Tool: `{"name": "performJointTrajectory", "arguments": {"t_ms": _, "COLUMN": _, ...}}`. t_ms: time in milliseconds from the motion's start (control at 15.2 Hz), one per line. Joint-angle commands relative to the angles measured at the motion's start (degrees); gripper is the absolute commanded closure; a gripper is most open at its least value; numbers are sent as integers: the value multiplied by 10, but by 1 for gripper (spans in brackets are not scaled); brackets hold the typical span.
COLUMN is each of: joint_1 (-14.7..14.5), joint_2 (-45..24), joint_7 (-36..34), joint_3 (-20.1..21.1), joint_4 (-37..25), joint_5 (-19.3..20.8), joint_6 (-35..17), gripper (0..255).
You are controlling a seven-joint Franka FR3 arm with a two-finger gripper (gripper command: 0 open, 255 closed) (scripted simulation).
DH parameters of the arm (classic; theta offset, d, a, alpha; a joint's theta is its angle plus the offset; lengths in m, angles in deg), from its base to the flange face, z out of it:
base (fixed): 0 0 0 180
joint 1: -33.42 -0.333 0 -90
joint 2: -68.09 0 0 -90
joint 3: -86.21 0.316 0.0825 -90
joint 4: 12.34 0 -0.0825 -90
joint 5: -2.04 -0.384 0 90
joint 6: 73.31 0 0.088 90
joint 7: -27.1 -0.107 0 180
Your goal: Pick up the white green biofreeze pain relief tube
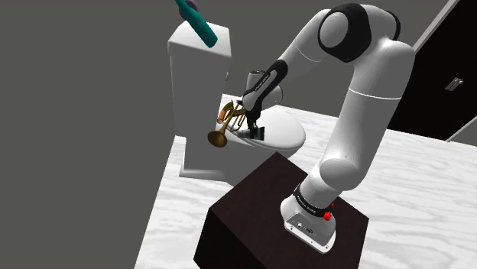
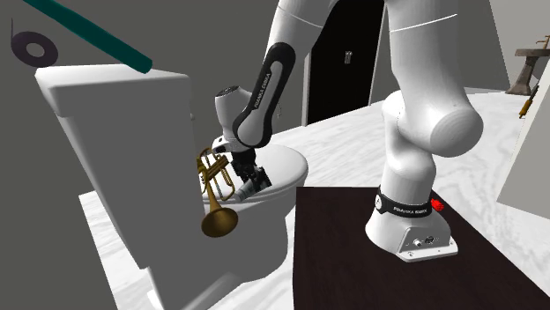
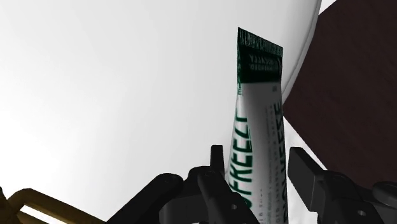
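Straddling the white-and-green tube [image 3: 254, 121] on the toilet lid [image 3: 127, 89], my pincer [image 3: 259, 162] is standing spread; I'm judging it light, squashy, slippery, best pinched mid-body.

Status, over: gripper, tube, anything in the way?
Gripper open, fingers straddling the tube, not clamped. Tube lying on toilet lid. Trumpet close beside gripper.
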Motion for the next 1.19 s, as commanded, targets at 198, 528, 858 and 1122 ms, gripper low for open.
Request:
{"name": "performJointTrajectory", "arguments": {"t_ms": 198, "joint_1": -3, "joint_2": 23, "joint_7": -2, "joint_3": -6, "joint_4": 0, "joint_5": 9, "joint_6": 22, "gripper": 255}}
{"name": "performJointTrajectory", "arguments": {"t_ms": 528, "joint_1": -9, "joint_2": 65, "joint_7": -8, "joint_3": -12, "joint_4": 0, "joint_5": 25, "joint_6": 62, "gripper": 255}}
{"name": "performJointTrajectory", "arguments": {"t_ms": 858, "joint_1": -12, "joint_2": 104, "joint_7": -12, "joint_3": -16, "joint_4": -4, "joint_5": 38, "joint_6": 104, "gripper": 255}}
{"name": "performJointTrajectory", "arguments": {"t_ms": 1122, "joint_1": -13, "joint_2": 120, "joint_7": -14, "joint_3": -16, "joint_4": -7, "joint_5": 43, "joint_6": 122, "gripper": 255}}
